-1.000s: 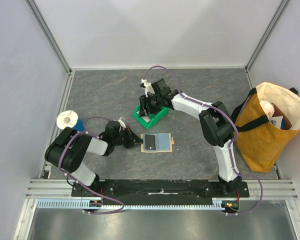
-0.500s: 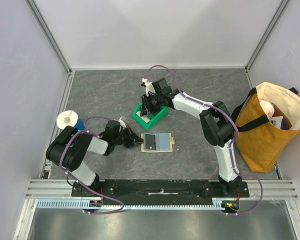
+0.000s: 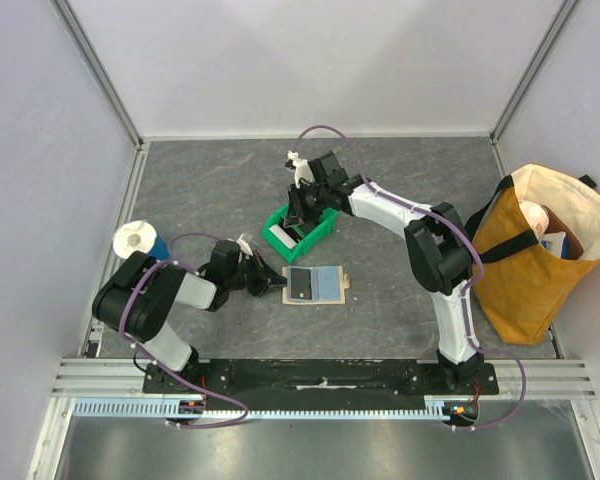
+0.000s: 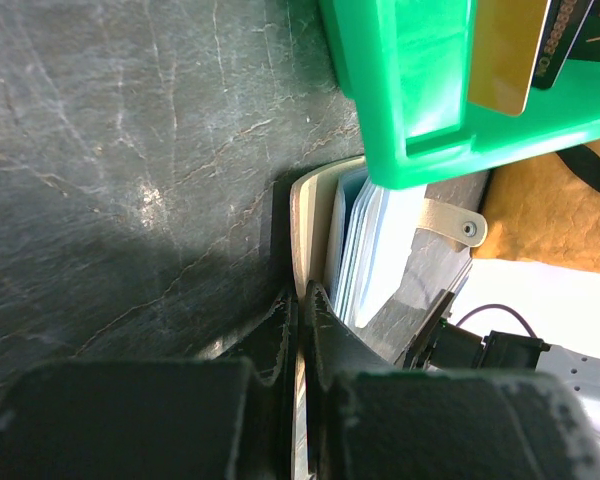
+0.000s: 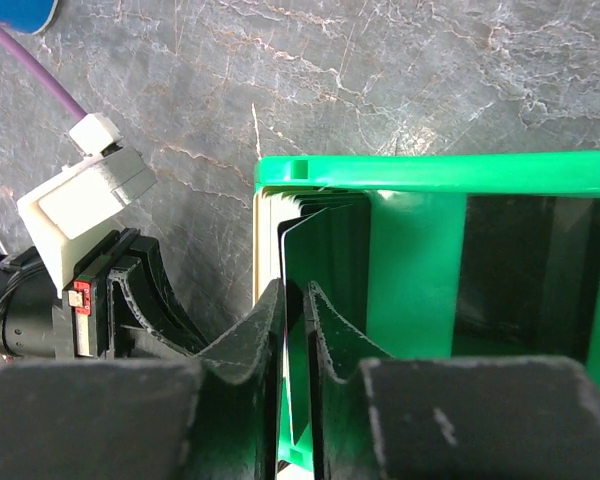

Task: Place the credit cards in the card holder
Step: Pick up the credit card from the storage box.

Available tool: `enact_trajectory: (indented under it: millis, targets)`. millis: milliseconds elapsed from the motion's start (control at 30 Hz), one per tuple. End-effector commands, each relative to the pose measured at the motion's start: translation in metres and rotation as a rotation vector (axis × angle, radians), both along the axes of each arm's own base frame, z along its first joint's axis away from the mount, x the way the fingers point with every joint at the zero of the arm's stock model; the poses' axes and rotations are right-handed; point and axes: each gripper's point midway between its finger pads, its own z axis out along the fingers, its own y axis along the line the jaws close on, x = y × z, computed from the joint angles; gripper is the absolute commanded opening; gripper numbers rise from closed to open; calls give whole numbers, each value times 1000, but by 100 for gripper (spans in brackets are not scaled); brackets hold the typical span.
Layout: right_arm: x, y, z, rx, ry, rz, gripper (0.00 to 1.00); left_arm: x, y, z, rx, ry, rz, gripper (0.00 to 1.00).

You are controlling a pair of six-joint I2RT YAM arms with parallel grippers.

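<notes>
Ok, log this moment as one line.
left end effector: shut on card holder | right end effector: pinching credit card in green bin

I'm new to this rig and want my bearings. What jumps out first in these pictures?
The bright green bin at mid-table, with the right end effector dipped in, straddling a dark credit card. Just nearer, the left end effector pinches the edge of the open tan card holder. A mustard tote bag stands at the far right.
</notes>
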Motion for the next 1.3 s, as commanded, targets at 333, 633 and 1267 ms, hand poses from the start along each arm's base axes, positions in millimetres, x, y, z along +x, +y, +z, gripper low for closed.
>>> enact_trajectory:
  millis: [333,633,1267]
  targets:
    - [29,-21,28,-85,-162,-148,0,-27,38,-58,230,135,48,2]
    - [49,-60,111,-99,-420,-366,0,-29,37,-57,222,130,42,2]
    - [-61,-195,3,-422,-235,-623,2,-39,36,-53,213,110,-7,2]
